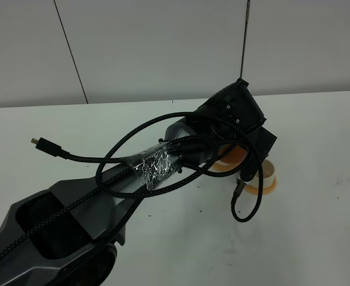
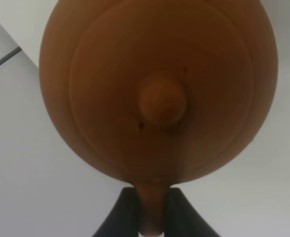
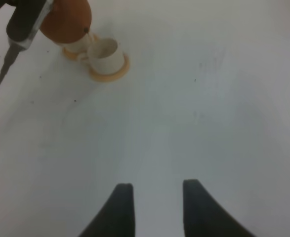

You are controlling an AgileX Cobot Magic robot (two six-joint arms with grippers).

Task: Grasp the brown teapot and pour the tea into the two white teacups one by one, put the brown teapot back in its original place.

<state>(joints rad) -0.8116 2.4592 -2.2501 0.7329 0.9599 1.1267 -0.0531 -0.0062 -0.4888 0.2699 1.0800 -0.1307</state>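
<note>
Cabled left arm (image 1: 73, 208) screens brown teapot (image 2: 157, 89); teacup (image 1: 269, 171), orange saucer (image 1: 265, 189) peek out.

Most of the view is filled by the brown teapot (image 2: 157, 64), seen very close and from its lid side. The round lid (image 2: 214, 74) is marked off from the body by a faint ring, and its knob (image 2: 162, 101) is seen near the middle, softened by blur. The handle (image 2: 152, 210) is clamped by the left gripper (image 2: 153, 219), with one dark finger (image 2: 119, 217) pressed against each side of it. Behind the pot only a pale grey-white surface is shown, crossed at one corner by a thin dark line (image 2: 4, 58); whether that surface is wall or worktop cannot be told
</note>
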